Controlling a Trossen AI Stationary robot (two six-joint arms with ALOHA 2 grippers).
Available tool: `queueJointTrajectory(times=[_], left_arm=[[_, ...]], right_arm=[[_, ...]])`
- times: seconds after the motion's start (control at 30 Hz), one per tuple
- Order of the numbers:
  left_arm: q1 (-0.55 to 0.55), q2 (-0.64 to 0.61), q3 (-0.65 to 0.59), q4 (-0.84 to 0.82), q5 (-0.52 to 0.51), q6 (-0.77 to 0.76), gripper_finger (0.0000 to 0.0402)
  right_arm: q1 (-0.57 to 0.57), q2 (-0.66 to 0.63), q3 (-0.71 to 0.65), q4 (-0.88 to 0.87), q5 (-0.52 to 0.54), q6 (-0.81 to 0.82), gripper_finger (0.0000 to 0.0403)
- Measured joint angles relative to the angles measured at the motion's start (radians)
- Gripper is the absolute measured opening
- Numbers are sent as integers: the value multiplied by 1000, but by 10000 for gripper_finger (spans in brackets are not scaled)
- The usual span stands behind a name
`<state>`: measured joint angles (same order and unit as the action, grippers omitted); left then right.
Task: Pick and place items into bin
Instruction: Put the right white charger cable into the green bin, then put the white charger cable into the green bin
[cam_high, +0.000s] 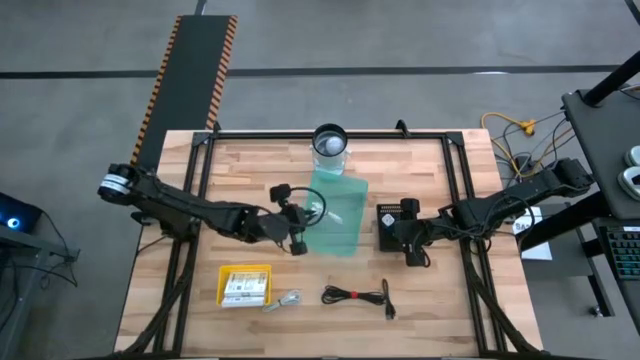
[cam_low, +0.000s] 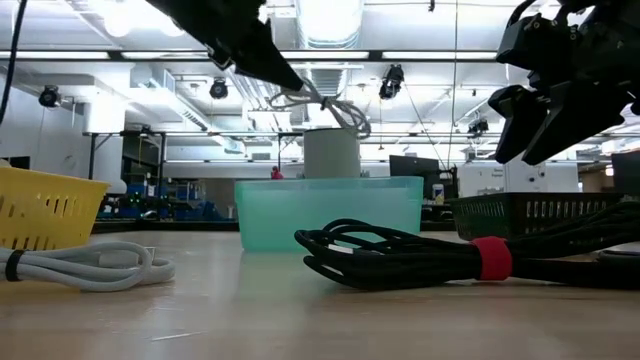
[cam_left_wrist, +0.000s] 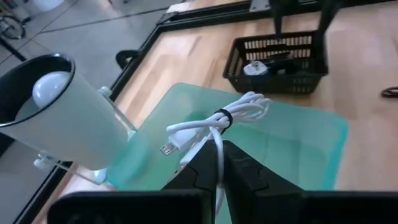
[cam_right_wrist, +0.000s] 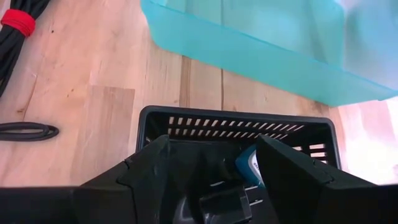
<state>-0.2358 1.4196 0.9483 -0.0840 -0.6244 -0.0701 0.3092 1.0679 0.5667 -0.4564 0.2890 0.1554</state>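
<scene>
The left gripper (cam_left_wrist: 219, 165) is clenched on a short white cable (cam_left_wrist: 214, 124), a bundle held by a black tie, hanging over the teal bin (cam_high: 335, 212). In the high view the grip sits at the bin's 9 o'clock edge. A white cylinder (cam_high: 330, 143) stands at the bin's 12 o'clock. The right gripper (cam_right_wrist: 214, 162) hovers with its fingers spread over the black basket (cam_high: 393, 222), at the bin's 3 o'clock; a blue-white piece (cam_right_wrist: 250, 167) lies inside, partly hidden by the fingers. A coiled black cable (cam_high: 357, 295) lies at the bin's 6 o'clock, a yellow basket (cam_high: 246, 286) holding white cards and another white cable (cam_low: 85, 266) towards 7 o'clock.
</scene>
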Motion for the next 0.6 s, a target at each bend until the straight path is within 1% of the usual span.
queueJointTrajectory(times=[0.2, 0.3, 0.4, 0.47, 0.53, 0.6], left_arm=[[54, 78, 1, 70, -5, 0, 1], [73, 111, 9, 99, -5, 48, 12], [80, 124, 15, 100, 5, 54, 39], [81, 123, 16, 103, 39, 58, 65], [80, 118, 16, 101, 88, 60, 96], [76, 104, 15, 87, 183, 60, 128]], right_arm=[[0, 0, 0, 0, 0, -2, 224], [0, 0, 0, 0, 0, -1, 224], [0, 0, 0, 0, 0, -1, 224], [0, 0, 0, 0, 0, -1, 224], [0, 0, 0, 0, 0, -1, 224], [0, 0, 0, 0, 0, -1, 224]])
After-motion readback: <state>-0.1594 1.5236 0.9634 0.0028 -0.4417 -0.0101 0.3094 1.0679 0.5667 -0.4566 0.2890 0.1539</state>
